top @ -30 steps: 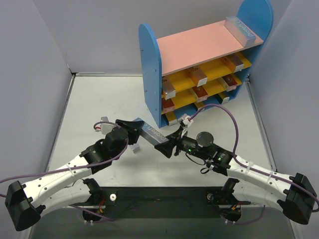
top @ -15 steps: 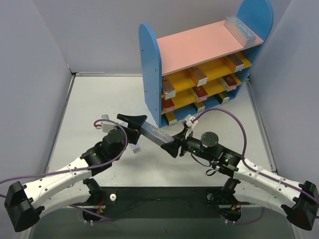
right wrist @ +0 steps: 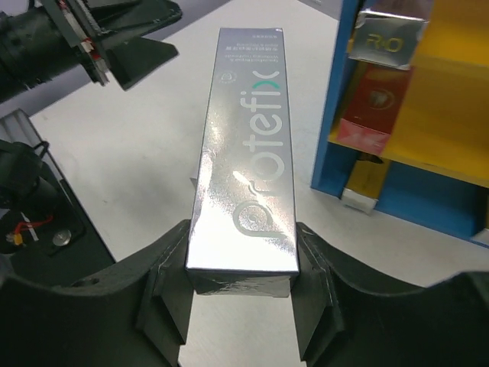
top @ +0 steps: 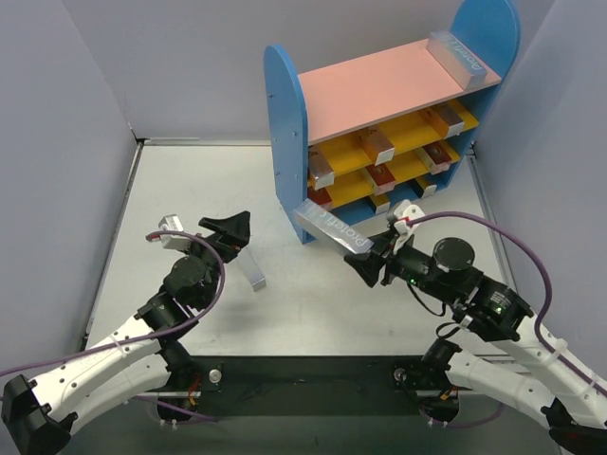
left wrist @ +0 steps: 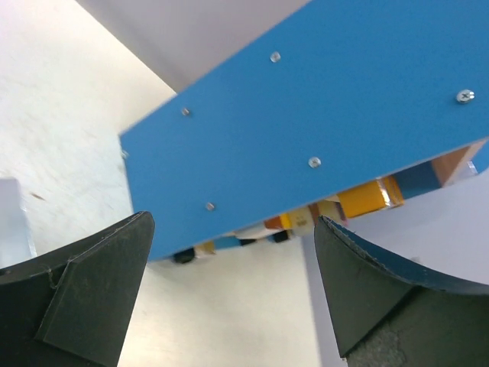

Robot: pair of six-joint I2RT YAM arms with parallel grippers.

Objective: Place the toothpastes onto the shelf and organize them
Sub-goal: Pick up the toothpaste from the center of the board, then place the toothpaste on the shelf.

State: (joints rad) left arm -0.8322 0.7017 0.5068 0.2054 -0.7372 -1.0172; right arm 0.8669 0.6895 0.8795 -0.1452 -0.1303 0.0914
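Note:
My right gripper (top: 365, 258) is shut on the near end of a silver-grey toothpaste box (top: 332, 227) lettered "Protefix" (right wrist: 248, 153), held well above the table. The box's far end points at the foot of the shelf (top: 285, 114), by its blue left panel. My left gripper (top: 230, 235) stands open and holds nothing, to the left of that box. In the left wrist view its fingers (left wrist: 92, 298) frame the blue side panel (left wrist: 306, 130). A second silver toothpaste (top: 251, 268) lies on the table beside the left gripper. Another one (top: 462, 55) rests on the pink top board.
Several toothpastes sit on the yellow boards (top: 379, 152) and the blue base, among them a silver-gold box (right wrist: 386, 42) and a red one (right wrist: 370, 99). Grey walls close in the table on the left, back and right.
My left gripper has opened, let go of the silver box and drawn back to the left. My right gripper has closed on it and carried it right, toward the shelf.

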